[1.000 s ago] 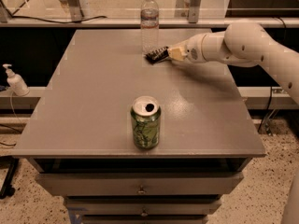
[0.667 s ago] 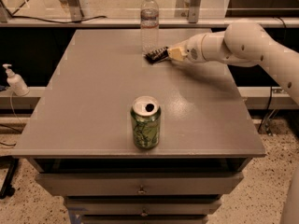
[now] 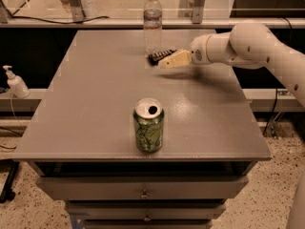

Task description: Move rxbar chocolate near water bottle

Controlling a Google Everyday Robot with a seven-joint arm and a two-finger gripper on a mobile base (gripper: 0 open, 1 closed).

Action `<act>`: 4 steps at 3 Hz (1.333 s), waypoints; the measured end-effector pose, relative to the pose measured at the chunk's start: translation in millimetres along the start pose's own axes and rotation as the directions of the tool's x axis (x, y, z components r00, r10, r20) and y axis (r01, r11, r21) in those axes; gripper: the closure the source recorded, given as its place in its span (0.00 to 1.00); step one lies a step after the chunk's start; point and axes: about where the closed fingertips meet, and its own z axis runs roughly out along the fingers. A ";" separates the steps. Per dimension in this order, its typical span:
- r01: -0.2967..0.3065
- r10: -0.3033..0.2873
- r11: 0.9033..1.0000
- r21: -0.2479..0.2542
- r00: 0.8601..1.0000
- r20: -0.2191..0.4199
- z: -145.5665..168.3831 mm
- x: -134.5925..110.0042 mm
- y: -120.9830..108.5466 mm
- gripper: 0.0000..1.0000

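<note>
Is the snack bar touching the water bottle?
Cannot tell. The camera view shows the snack bar right at the base of the water bottle, no plain gap or contact; the gripper is at the bar's right end.

- Your green can [image 3: 148,131] stands upright near the table's [image 3: 95,104] front edge, well apart from the gripper [image 3: 163,63] at the back.
- A white pump bottle [image 3: 16,82] stands off the table's left side.

From where I stand, nothing here can be read. The water bottle [image 3: 152,25] has a pale label band, but its words don't resolve. The green can [image 3: 148,130] shows only a mottled pattern. The rxbar chocolate [image 3: 156,56] shows pale stripes, no letters. The pincer [image 3: 164,62] is at the bar, over the far part of the tabletop [image 3: 95,104], and is unmarked.
</note>
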 end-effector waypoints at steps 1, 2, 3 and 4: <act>0.000 0.000 1.000 0.000 1.000 0.001 -1.6 -0.4 0.0 0.00; 0.010 -0.010 1.000 -0.003 1.000 0.000 -19.2 -6.6 -1.4 0.00; 0.059 -0.059 0.998 0.005 0.998 0.000 -66.9 -24.7 -18.9 0.00; 0.140 -0.139 0.989 0.042 0.990 -0.020 -138.7 -47.3 -33.4 0.00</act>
